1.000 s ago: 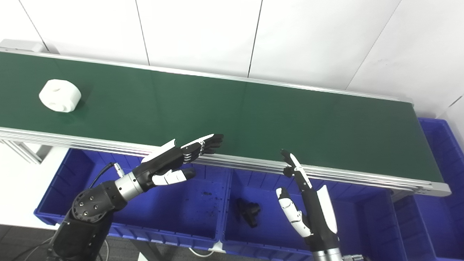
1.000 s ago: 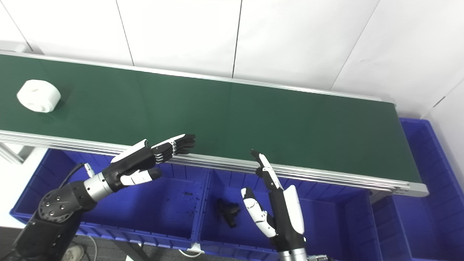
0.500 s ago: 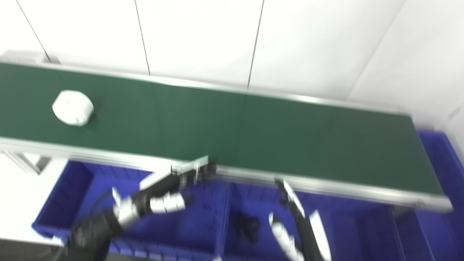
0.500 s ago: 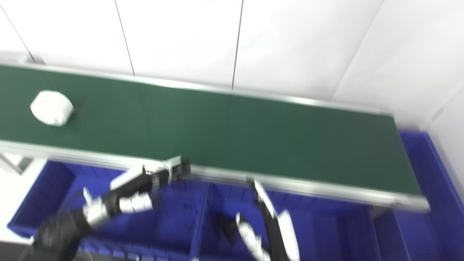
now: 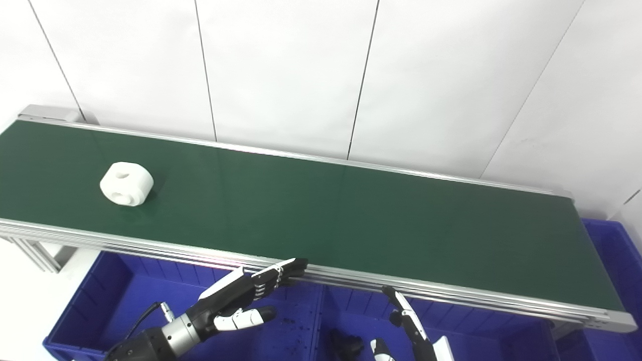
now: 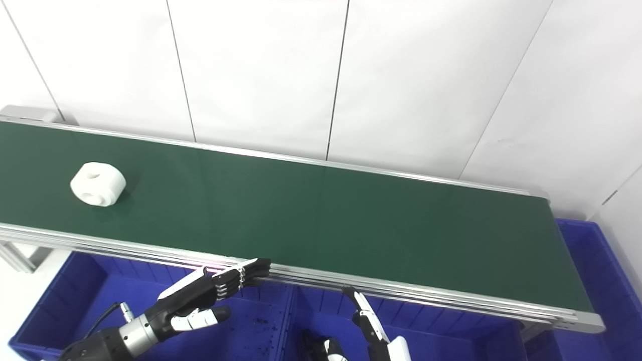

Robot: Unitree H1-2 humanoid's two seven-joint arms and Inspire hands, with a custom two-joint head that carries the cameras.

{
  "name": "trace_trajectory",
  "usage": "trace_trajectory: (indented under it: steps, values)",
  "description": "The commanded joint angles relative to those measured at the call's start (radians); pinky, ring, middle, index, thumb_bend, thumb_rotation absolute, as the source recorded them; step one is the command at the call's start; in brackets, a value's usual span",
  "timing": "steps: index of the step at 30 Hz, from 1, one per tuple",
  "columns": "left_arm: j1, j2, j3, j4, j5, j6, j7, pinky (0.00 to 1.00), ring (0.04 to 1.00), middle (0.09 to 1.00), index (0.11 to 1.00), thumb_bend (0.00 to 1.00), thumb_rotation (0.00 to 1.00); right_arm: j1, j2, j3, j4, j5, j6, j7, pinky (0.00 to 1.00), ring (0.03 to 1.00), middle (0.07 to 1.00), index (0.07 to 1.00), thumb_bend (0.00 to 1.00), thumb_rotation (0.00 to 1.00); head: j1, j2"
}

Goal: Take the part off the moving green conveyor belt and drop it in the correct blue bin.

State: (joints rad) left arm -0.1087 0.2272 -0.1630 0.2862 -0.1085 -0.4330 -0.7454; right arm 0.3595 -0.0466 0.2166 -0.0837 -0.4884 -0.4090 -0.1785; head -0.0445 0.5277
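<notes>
A white round part [image 5: 126,184] with holes lies on the green conveyor belt [image 5: 321,210] near its left end. My left hand [image 5: 239,300] is open, fingers stretched flat toward the belt's near rail, well right of the part and below it. My right hand [image 5: 409,331] is open too, fingers pointing up, half cut off by the bottom edge. Both hands hover over the blue bins [image 5: 120,301] in front of the belt and hold nothing.
A dark part [image 5: 346,346] lies in the middle blue bin, between the hands. Another blue bin [image 5: 614,250] stands past the belt's right end. A white panelled wall [image 5: 321,75] runs close behind the belt.
The camera has tilted up, so the whole scene sits lower in the picture. The white part has travelled a little to the right along the belt. Both hands keep their open pose.
</notes>
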Motion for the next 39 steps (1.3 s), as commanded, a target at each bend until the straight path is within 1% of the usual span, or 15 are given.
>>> trace_trajectory:
  steps: [1, 2, 4, 6, 9, 13, 16, 19, 21, 22, 24, 28, 32, 36, 39]
  values:
    - [-0.013, 0.001, 0.009, -0.050, 0.004, -0.037, 0.013, 0.92, 0.961, 0.978, 0.954, 0.39, 0.76, 0.000, 0.001, 0.002, -0.042, 0.016, -0.050, -0.009, 0.86, 0.920, 0.939, 0.917, 0.29, 0.80, 0.007, 0.006]
    - [-0.014, 0.001, 0.012, -0.066, 0.011, -0.037, 0.018, 0.92, 0.960, 0.978, 0.954, 0.39, 0.76, 0.001, 0.000, 0.002, -0.042, 0.018, -0.049, -0.008, 0.86, 0.921, 0.940, 0.917, 0.29, 0.80, 0.008, 0.007]
    - [-0.018, -0.001, 0.019, -0.090, 0.015, -0.037, 0.023, 0.93, 0.961, 0.977, 0.952, 0.37, 0.71, 0.001, -0.001, 0.002, -0.043, 0.022, -0.049, -0.007, 0.86, 0.922, 0.942, 0.918, 0.30, 0.81, 0.012, 0.010]
    - [-0.026, 0.005, 0.022, -0.126, 0.045, -0.037, 0.046, 0.92, 0.958, 0.979, 0.954, 0.37, 0.71, -0.001, -0.005, 0.002, -0.042, 0.021, -0.052, -0.010, 0.86, 0.920, 0.939, 0.916, 0.29, 0.80, 0.017, 0.013]
    - [-0.064, 0.019, 0.026, -0.189, 0.096, -0.037, 0.097, 0.92, 0.954, 0.975, 0.948, 0.38, 0.75, -0.005, -0.010, 0.000, -0.042, 0.019, -0.052, -0.009, 0.86, 0.917, 0.937, 0.916, 0.29, 0.80, 0.028, 0.015]
    - [-0.141, 0.045, 0.006, -0.224, 0.187, -0.037, 0.175, 0.89, 0.933, 0.966, 0.945, 0.43, 0.83, -0.014, -0.015, 0.002, -0.037, 0.029, -0.053, -0.007, 0.87, 0.923, 0.939, 0.917, 0.29, 0.80, 0.034, 0.014]
    - [-0.194, 0.068, -0.017, -0.220, 0.217, -0.037, 0.208, 0.87, 0.922, 0.966, 0.948, 0.46, 0.78, -0.020, -0.018, 0.002, -0.033, 0.032, -0.053, -0.007, 0.87, 0.920, 0.937, 0.916, 0.29, 0.80, 0.037, 0.015]
    - [-0.259, 0.101, -0.049, -0.222, 0.313, -0.037, 0.293, 0.84, 0.900, 0.957, 0.941, 0.52, 0.76, -0.026, -0.021, 0.004, -0.030, 0.033, -0.054, -0.007, 0.87, 0.918, 0.935, 0.914, 0.28, 0.79, 0.040, 0.016]
    - [-0.301, 0.116, -0.065, -0.208, 0.353, -0.037, 0.335, 0.81, 0.890, 0.948, 0.934, 0.58, 0.67, -0.032, -0.023, 0.004, -0.027, 0.041, -0.055, -0.006, 0.87, 0.920, 0.935, 0.914, 0.28, 0.77, 0.039, 0.015]
    - [-0.320, 0.124, -0.073, -0.195, 0.360, -0.037, 0.350, 0.81, 0.891, 0.946, 0.932, 0.60, 0.63, -0.034, -0.023, 0.004, -0.026, 0.045, -0.055, -0.005, 0.87, 0.920, 0.935, 0.914, 0.28, 0.77, 0.038, 0.015]
    - [-0.364, 0.145, -0.095, -0.155, 0.393, -0.037, 0.401, 0.81, 0.900, 0.945, 0.920, 0.66, 0.56, -0.036, -0.025, 0.001, -0.027, 0.042, -0.050, -0.004, 0.87, 0.919, 0.936, 0.915, 0.30, 0.80, 0.034, 0.017]
    - [-0.432, 0.161, -0.117, -0.065, 0.435, -0.037, 0.471, 0.81, 0.905, 0.946, 0.912, 0.71, 0.52, -0.039, -0.032, -0.003, -0.026, 0.036, -0.051, -0.006, 0.86, 0.914, 0.935, 0.913, 0.30, 0.82, 0.027, 0.019]
    - [-0.507, 0.158, -0.144, 0.057, 0.503, -0.037, 0.562, 0.76, 0.885, 0.935, 0.909, 0.75, 0.54, -0.042, -0.042, -0.005, -0.022, 0.044, -0.054, -0.006, 0.85, 0.911, 0.934, 0.912, 0.30, 0.81, 0.027, 0.014]
    - [-0.605, 0.142, -0.190, 0.248, 0.570, -0.037, 0.657, 0.80, 0.904, 0.938, 0.920, 0.79, 0.58, -0.044, -0.049, -0.010, -0.019, 0.063, -0.049, 0.002, 0.86, 0.915, 0.936, 0.917, 0.33, 0.84, 0.031, 0.006]
    - [-0.657, 0.136, -0.229, 0.355, 0.594, -0.037, 0.709, 0.80, 0.902, 0.934, 0.926, 0.79, 0.60, -0.045, -0.051, -0.012, -0.021, 0.066, -0.048, 0.003, 0.86, 0.915, 0.936, 0.916, 0.34, 0.85, 0.030, 0.003]
